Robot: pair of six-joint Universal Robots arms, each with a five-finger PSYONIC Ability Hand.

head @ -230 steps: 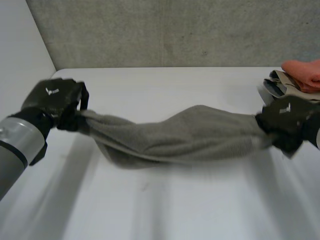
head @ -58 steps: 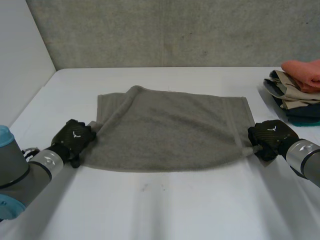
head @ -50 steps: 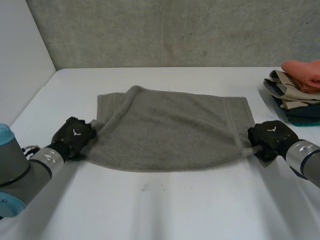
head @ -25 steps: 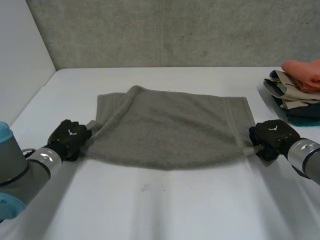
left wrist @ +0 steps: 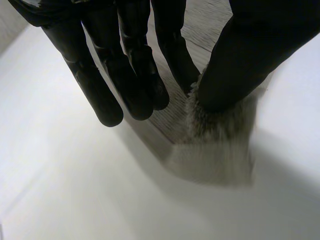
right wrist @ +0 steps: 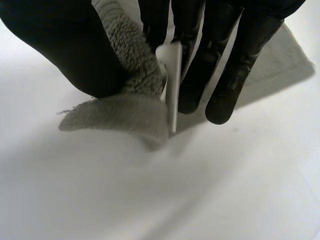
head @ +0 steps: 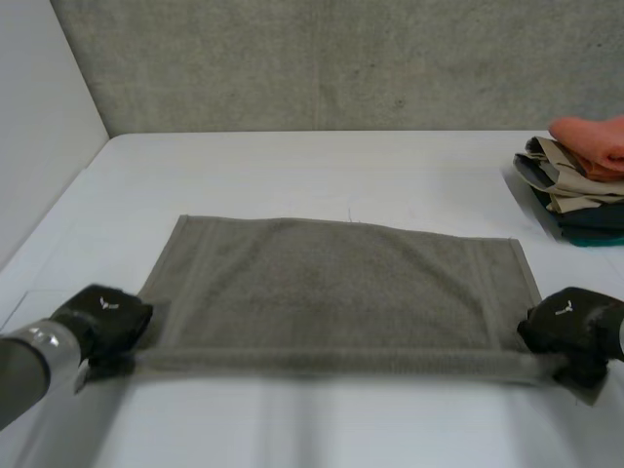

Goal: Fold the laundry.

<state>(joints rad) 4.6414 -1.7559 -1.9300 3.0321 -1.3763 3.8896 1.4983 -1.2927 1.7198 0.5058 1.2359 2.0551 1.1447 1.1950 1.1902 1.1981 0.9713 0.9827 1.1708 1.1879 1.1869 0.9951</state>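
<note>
Here the grey towel (head: 336, 283) lay spread flat on the white tabletop (head: 322, 166), its long axis running straight across from hand to hand. The left hand (head: 102, 317) pinched the near-left corner between thumb and fingers, and the right hand (head: 570, 327) pinched the near-right corner the same way, a white tag (right wrist: 172, 85) beside its fingers. The near edge was stretched between them and the far edge lay away from both, so the fold likely went forward. The folded pile (head: 580, 175) sat well apart, far right.
</note>
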